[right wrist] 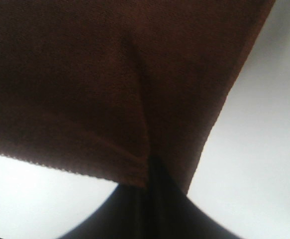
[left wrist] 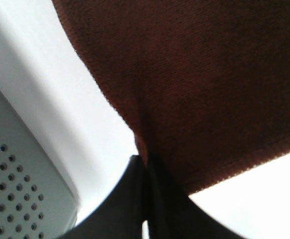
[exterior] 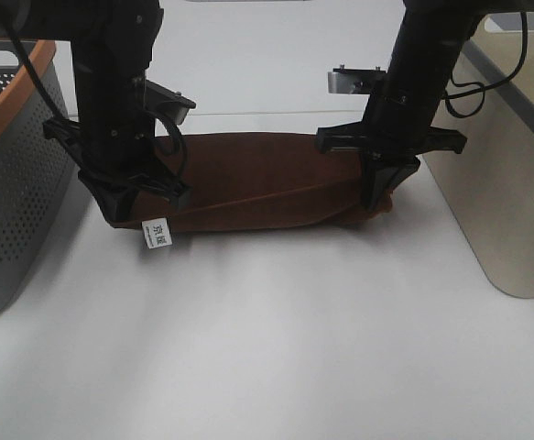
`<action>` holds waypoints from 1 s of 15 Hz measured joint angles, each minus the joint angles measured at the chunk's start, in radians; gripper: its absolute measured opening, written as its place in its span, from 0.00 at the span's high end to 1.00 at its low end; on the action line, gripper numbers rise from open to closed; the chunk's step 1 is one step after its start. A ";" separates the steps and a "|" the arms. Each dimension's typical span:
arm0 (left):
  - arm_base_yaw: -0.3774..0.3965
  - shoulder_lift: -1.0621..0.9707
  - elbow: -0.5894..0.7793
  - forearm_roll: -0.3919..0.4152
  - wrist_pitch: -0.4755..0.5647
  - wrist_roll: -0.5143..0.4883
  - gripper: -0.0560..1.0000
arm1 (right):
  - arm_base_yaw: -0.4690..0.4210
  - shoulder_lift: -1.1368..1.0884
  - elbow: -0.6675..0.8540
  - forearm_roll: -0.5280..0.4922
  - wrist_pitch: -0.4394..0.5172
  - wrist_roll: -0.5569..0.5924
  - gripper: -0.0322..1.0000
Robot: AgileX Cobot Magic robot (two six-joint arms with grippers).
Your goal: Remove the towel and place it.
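A: Black fingers of left gripper right at lens. Logged as clenched on hem of dark reddish-brown square cloth towel. Same for other side?
B: Yep. Marked right gripper as clamped on opposite near corner, with a pucker running up from pinch.
A: Towel location?
B: Found stretched between both grippers over white tabletop, between grey perforated basket with orange rim and plain beige bin. Seemed apart from both. Saw small white tag dangling just below left pinch.
A: Lifted or resting?
B: Couldn't tell. Noted diagonal fold across middle, shadow under front edge.
A: Why held by two corners?
B: Probably to keep cloth spread wide instead of bunching, and level for a clean set-down. Judged as mid-move, placing not yet done. Flagged risk: limp fabric, could slip from thin pinch if pulled apart too hard.
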 joint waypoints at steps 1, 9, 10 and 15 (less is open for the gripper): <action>0.000 -0.002 0.003 -0.017 0.001 0.000 0.95 | 0.000 0.000 0.016 -0.001 0.000 0.000 0.95; 0.000 -0.005 0.004 -0.087 0.007 0.050 0.72 | 0.000 0.000 0.027 0.032 0.037 -0.007 0.38; 0.000 -0.012 0.013 -0.092 0.008 0.061 0.64 | 0.000 0.000 0.027 0.043 0.037 -0.007 0.37; 0.000 -0.102 0.068 -0.111 0.013 0.083 0.23 | 0.000 0.000 0.027 0.068 0.037 -0.007 0.37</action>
